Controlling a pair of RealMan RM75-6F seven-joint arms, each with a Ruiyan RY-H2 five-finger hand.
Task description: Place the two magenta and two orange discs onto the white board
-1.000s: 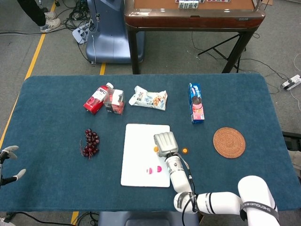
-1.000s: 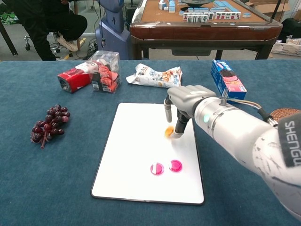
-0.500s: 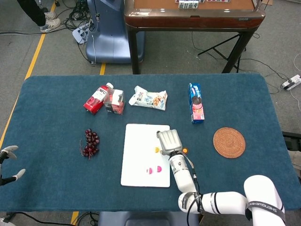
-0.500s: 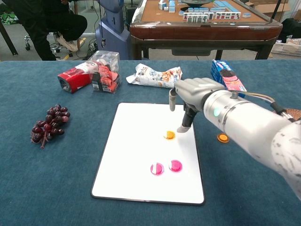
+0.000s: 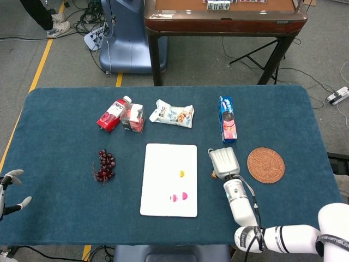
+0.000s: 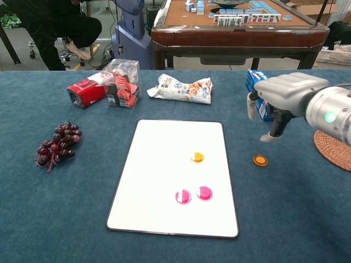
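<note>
Right hand [image 6: 281, 98] empty, fingers apart, above round glossy orange disc [image 6: 260, 160] on blue felt, flat white board [image 6: 164, 219] alongside

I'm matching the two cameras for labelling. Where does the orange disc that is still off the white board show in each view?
Head view: the loose orange disc lies on the blue cloth right of the white board, partly hidden by the right hand.
Chest view: loose orange disc in plain sight, below the right hand.
Shared landmark: the board's right edge.
</note>
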